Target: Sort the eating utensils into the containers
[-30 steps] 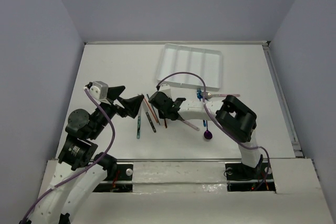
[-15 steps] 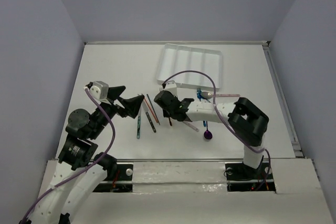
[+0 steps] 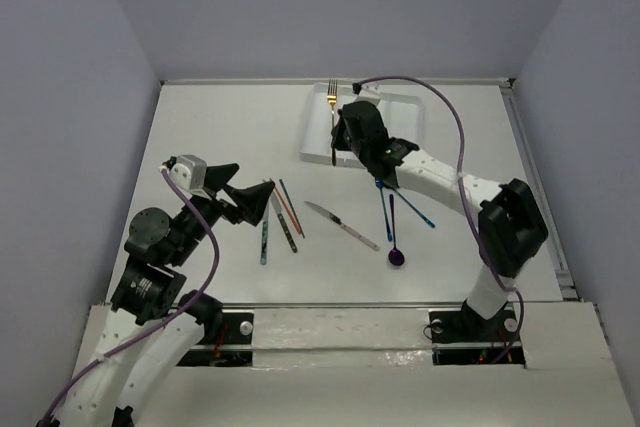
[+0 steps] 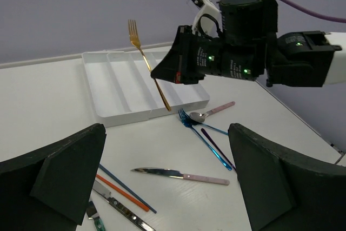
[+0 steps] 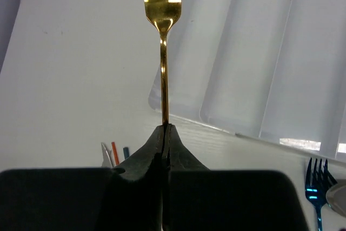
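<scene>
We see the right gripper (image 5: 164,128) clamped on the handle of a slim gold metal fork (image 5: 162,9). The fork is held tilted above the left compartments of the white rectangular plastic tray (image 3: 400,117), tines pointing away. The left gripper (image 4: 165,133) hovers with its fingers spread wide and holds nothing, near the red and teal chopsticks (image 3: 290,212). A pink-handled silver knife (image 3: 342,224), a blue fork (image 4: 186,118) and a purple spoon (image 3: 397,258) lie on the white table (image 3: 220,137).

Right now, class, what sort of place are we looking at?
Probably a robot test cell, not a kitchen: a white table boxed by blank grey walls, two arms bolted at its near edge, cutlery scattered beside a white tray.
</scene>
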Available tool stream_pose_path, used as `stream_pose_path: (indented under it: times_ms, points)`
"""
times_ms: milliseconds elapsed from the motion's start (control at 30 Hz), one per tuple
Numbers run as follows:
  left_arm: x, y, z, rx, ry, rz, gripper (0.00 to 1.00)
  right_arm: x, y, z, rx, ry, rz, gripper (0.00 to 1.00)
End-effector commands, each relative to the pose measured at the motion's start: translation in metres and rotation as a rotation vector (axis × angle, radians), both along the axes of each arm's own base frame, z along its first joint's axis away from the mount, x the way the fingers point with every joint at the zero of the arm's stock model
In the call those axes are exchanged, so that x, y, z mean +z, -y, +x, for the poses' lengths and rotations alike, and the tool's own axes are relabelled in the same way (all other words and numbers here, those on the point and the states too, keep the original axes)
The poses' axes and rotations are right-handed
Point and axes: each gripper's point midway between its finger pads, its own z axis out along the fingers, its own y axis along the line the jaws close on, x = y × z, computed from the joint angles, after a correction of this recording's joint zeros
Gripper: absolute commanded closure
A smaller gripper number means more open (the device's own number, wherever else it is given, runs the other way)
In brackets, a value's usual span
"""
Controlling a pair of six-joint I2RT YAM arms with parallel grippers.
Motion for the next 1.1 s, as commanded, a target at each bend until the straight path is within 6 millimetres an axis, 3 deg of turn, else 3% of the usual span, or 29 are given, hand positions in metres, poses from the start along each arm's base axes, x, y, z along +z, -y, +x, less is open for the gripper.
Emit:
stream_pose_path:
  times_ms: [0, 33, 67, 100, 133, 200, 233, 267, 367, 633, 767, 833, 867, 900, 967, 1000, 1067]
  points:
    - [0.014, 0.001, -0.004, -0.015, 0.054, -0.013, 0.01, 0.042, -0.023, 0.049, 0.0, 0.105, 0.101, 1.0]
    - [0.013, 0.001, -0.004, -0.015, 0.052, -0.014, 0.01, 0.04, -0.027, 0.055, -0.008, 0.103, 0.105, 1.0]
    - [0.014, 0.001, -0.005, -0.015, 0.053, -0.014, 0.01, 0.022, -0.027, 0.069, -0.033, 0.08, 0.095, 1.0]
    - [0.015, 0.001, -0.005, -0.015, 0.057, -0.015, 0.01, 0.034, -0.029, 0.08, -0.045, 0.1, 0.13, 1.0]
    - [0.014, 0.001, -0.004, -0.013, 0.053, -0.015, 0.01, 0.016, -0.035, 0.088, -0.048, 0.08, 0.121, 1.0]
    - [0.012, 0.003, -0.004, -0.021, 0.048, -0.011, 0.01, 0.009, -0.036, 0.102, -0.076, 0.062, 0.129, 1.0]
    - [0.013, 0.003, -0.004, -0.021, 0.05, -0.012, 0.01, 0.022, -0.042, 0.11, -0.079, 0.083, 0.154, 1.0]
    - [0.013, 0.003, -0.004, -0.022, 0.05, -0.012, 0.01, 0.02, -0.04, 0.118, -0.094, 0.081, 0.162, 1.0]
    - [0.013, 0.002, -0.004, -0.019, 0.051, -0.011, 0.01, -0.012, -0.043, 0.132, -0.123, 0.023, 0.154, 1.0]
    - [0.013, 0.004, -0.006, -0.028, 0.054, -0.011, 0.01, -0.057, -0.037, 0.148, -0.19, -0.046, 0.144, 1.0]
    - [0.013, 0.003, -0.007, -0.027, 0.054, -0.011, 0.01, -0.069, -0.035, 0.152, -0.188, -0.065, 0.141, 1.0]
    - [0.013, 0.004, -0.006, -0.026, 0.054, -0.009, 0.01, -0.075, -0.041, 0.152, -0.154, -0.079, 0.13, 0.89]
    - [0.013, 0.003, -0.006, -0.025, 0.055, -0.01, 0.01, -0.079, -0.045, 0.151, -0.127, -0.086, 0.121, 0.68]
    - [0.014, 0.003, -0.007, -0.026, 0.057, -0.009, 0.01, -0.078, -0.047, 0.15, -0.11, -0.087, 0.121, 0.58]
    - [0.013, 0.004, -0.006, -0.028, 0.054, -0.009, 0.01, -0.072, -0.049, 0.148, -0.087, -0.083, 0.111, 0.46]
    - [0.013, 0.004, -0.006, -0.026, 0.054, -0.008, 0.01, -0.057, -0.05, 0.146, -0.063, -0.055, 0.113, 0.4]
    - [0.013, 0.004, -0.006, -0.028, 0.054, -0.009, 0.01, -0.05, -0.045, 0.14, -0.051, -0.045, 0.097, 0.4]
